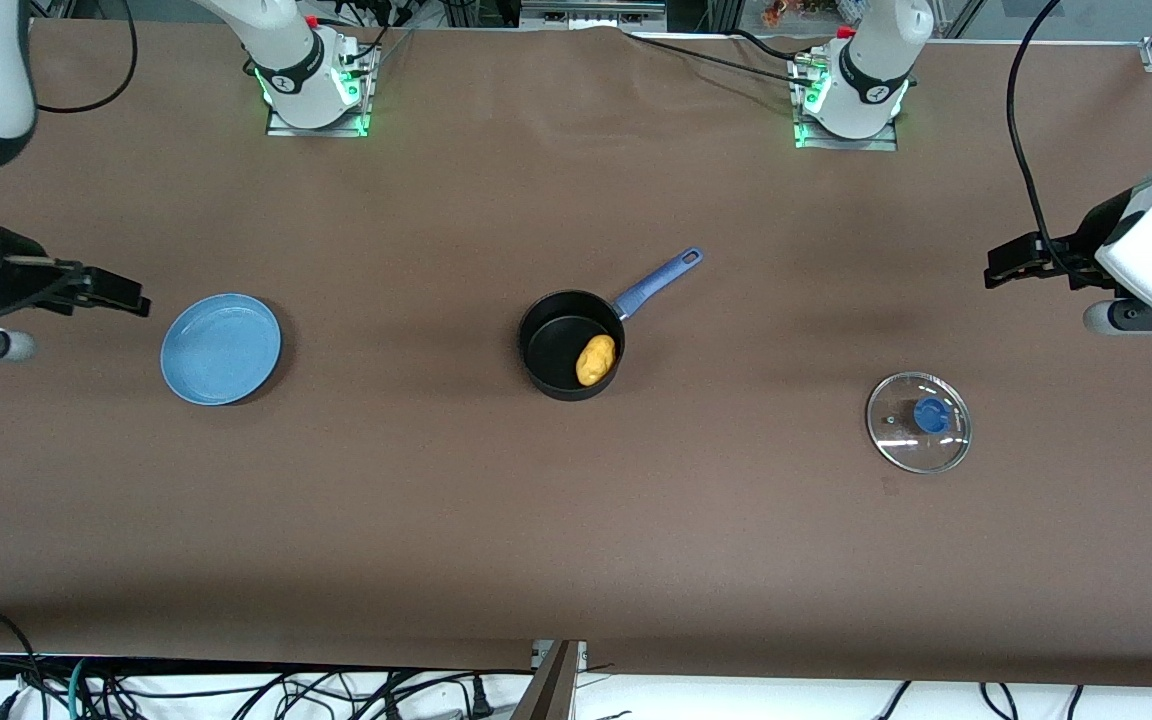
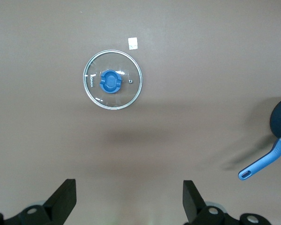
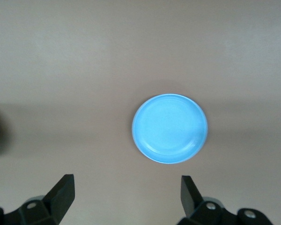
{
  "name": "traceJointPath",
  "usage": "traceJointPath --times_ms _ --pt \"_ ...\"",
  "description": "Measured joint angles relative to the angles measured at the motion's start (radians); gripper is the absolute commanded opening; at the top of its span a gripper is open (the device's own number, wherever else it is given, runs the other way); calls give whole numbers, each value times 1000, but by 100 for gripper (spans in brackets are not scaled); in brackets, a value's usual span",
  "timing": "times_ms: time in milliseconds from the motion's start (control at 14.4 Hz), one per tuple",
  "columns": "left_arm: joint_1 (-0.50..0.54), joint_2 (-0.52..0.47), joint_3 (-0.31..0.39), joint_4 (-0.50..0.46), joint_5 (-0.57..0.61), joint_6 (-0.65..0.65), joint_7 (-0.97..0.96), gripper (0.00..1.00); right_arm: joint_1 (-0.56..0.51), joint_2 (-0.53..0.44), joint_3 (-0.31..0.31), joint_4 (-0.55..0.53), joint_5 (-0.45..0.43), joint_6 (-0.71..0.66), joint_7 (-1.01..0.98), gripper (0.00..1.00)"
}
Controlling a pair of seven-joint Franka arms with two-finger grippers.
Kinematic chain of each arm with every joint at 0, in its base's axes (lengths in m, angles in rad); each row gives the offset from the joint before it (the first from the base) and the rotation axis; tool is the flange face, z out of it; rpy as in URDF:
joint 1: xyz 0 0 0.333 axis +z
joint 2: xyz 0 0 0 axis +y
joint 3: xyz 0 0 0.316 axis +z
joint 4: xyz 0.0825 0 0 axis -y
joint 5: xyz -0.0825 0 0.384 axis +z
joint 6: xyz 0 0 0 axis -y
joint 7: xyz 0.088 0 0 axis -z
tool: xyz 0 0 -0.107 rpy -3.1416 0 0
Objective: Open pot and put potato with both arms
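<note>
Pot (image 1: 571,345) sits mid-table, uncovered, handle (image 1: 658,279) pointing toward my left arm's base. Potato (image 1: 595,359) lies inside it, against the wall. Lid (image 1: 918,421) lies flat on the table toward my left arm's end, knob up. My left gripper (image 2: 129,201) hangs empty, fingers apart, near the lid. My right gripper (image 3: 126,199) hangs empty, fingers apart, by the plate (image 1: 221,348).

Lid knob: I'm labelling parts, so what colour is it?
Blue, on the clear glass lid's knob; the left wrist view shows it best.
</note>
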Motion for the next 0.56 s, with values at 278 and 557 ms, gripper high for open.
traceJointPath --times_ms 278,557 --pt "0 0 0 0 0 0 -3 100 -203 -90 269 -81 -35 -4 0 100" --pt "0 0 0 0 0 0 -3 100 -216 -133 320 -105 -45 -4 34 100"
